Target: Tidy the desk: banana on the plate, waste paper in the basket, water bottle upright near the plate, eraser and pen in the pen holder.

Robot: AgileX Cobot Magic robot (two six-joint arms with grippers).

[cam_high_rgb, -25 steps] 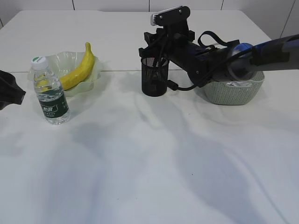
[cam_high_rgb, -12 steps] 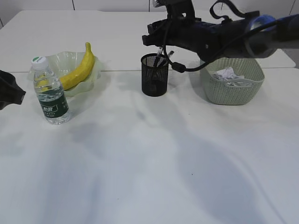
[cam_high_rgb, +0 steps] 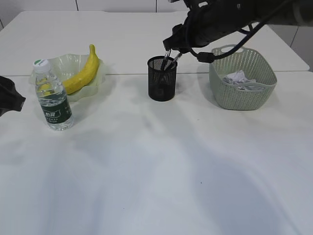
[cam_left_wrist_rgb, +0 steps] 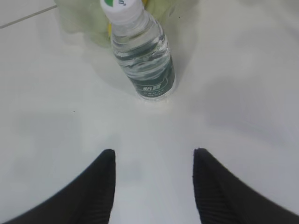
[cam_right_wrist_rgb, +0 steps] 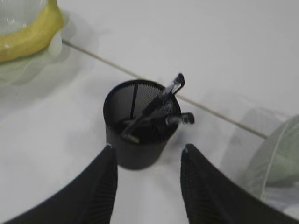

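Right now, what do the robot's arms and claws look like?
Both are black. The right arm is chunky black metal with black cables looping around it. The right claw has two wide, pointed black fingers with fine ribbed lines on the inner sides. The left claw looks just the same: two curved black fingers tapering to tips. I see no writing or stickers on them.
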